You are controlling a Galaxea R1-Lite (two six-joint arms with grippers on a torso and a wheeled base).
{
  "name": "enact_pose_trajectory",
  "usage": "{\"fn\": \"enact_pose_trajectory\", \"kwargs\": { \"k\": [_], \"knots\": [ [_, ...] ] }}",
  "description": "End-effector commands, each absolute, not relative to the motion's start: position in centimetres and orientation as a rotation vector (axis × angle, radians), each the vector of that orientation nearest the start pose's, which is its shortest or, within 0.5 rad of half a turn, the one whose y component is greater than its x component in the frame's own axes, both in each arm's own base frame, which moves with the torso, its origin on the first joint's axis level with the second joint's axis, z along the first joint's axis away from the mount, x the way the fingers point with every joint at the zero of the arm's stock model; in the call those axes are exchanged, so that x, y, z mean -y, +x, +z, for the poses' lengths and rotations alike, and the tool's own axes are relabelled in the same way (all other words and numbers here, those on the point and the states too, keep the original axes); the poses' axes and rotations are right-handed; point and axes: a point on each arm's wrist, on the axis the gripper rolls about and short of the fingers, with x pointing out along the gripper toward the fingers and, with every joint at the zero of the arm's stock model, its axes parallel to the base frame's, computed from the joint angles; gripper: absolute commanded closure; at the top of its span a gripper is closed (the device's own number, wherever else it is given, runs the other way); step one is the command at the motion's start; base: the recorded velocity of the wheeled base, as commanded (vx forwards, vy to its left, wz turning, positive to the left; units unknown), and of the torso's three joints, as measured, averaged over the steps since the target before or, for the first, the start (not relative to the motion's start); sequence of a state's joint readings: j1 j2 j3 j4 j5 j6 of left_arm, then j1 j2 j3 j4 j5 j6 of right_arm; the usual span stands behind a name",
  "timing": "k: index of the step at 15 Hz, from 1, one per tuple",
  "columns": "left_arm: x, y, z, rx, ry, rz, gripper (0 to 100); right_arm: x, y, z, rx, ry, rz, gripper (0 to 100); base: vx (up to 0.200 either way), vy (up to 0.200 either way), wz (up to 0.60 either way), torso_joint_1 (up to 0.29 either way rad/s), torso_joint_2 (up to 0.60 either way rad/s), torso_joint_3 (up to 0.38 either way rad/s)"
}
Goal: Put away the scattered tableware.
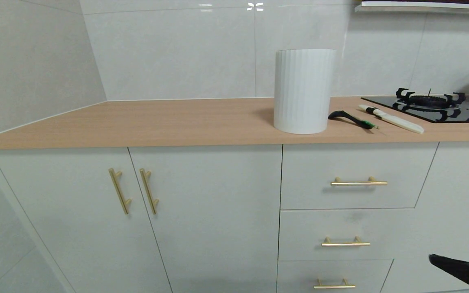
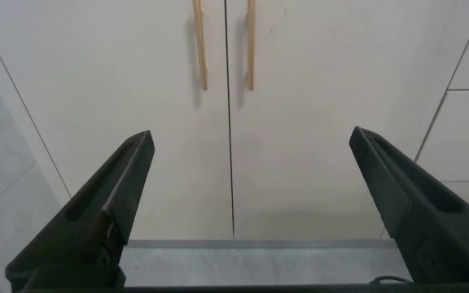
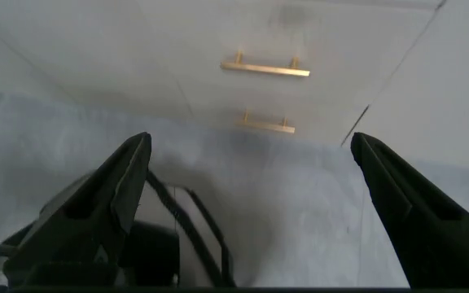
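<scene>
A tall white ribbed holder (image 1: 304, 91) stands upright on the wooden countertop (image 1: 177, 122). Just to its right lie a black-handled utensil with a green tip (image 1: 352, 119) and a white knife-like utensil (image 1: 391, 118), side by side, both flat on the counter. My right gripper (image 1: 453, 252) hangs low at the bottom right, well below the counter, in front of the drawers; its fingers (image 3: 129, 187) are spread with nothing between them. My left gripper (image 2: 251, 138) is open too and faces the double cabinet doors (image 2: 231, 106).
A black gas hob (image 1: 430, 103) with pan supports takes up the counter's far right end. White cabinet doors with gold handles (image 1: 132, 191) sit below on the left, and stacked drawers (image 1: 358, 183) on the right. Tiled walls close the back and left.
</scene>
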State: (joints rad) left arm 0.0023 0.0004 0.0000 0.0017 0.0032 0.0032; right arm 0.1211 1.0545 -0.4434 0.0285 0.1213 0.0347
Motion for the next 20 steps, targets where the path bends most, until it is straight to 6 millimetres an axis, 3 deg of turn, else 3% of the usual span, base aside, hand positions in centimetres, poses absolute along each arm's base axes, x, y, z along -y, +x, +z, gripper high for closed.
{"fn": "enact_pose_trajectory", "kwargs": {
  "k": [1, 3, 7, 12, 20],
  "knots": [
    [0.0, -2.3, 7.5, -0.002, 0.003, 0.008, 0, -2.8, 19.6, 13.8, -0.820, 0.028, 0.218, 0, 0.000, 0.000, 0.00, 0.000, 0.00, 0.000],
    [0.0, -2.3, 7.5, -0.002, 0.003, 0.006, 0, -3.1, 22.6, 12.1, -0.846, 0.029, 0.213, 0, 0.000, 0.000, 0.00, 0.000, 0.00, 0.000],
    [0.0, -2.3, 7.5, -0.002, 0.003, 0.006, 0, -3.5, 25.8, 7.8, -0.916, 0.028, 0.208, 0, 0.000, 0.000, 0.00, 0.000, 0.00, 0.000],
    [0.0, -2.3, 7.5, -0.002, 0.003, 0.005, 0, -3.6, 27.9, 2.8, -0.987, 0.016, 0.171, 0, 0.000, 0.000, 0.00, 0.000, 0.00, 0.000],
    [0.0, -2.3, 7.5, -0.002, 0.003, 0.006, 0, -4.4, 31.4, -3.4, -0.829, -0.005, 0.059, 0, 0.000, 0.000, 0.00, 0.000, 0.00, 0.000]
  ]
}}
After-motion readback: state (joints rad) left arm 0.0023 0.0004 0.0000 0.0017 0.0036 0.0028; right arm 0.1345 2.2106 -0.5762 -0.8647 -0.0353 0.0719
